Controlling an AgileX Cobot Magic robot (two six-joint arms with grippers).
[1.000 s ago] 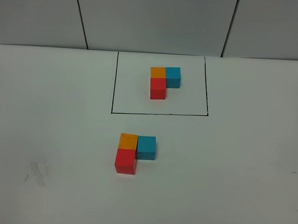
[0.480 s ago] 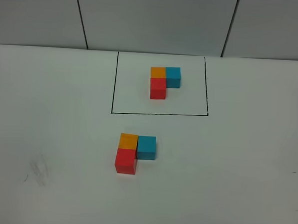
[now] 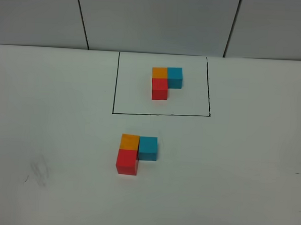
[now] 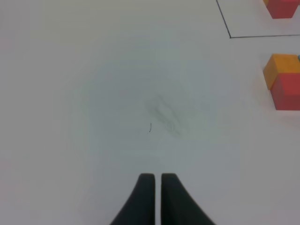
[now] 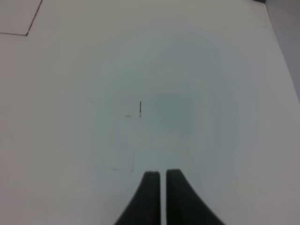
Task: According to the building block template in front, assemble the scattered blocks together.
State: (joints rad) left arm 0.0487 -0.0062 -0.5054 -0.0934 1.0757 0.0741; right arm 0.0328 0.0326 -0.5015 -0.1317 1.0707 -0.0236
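Near the table's middle the scattered blocks (image 3: 135, 153) already sat joined in an L matching the building block template (image 3: 166, 81) toward the far edge, so with the left gripper (image 4: 153, 177) and right gripper (image 5: 159, 174) both closed and empty, I judged only a check remained.

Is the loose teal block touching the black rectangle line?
No, the teal block sits apart from the black rectangle, beside the orange block.
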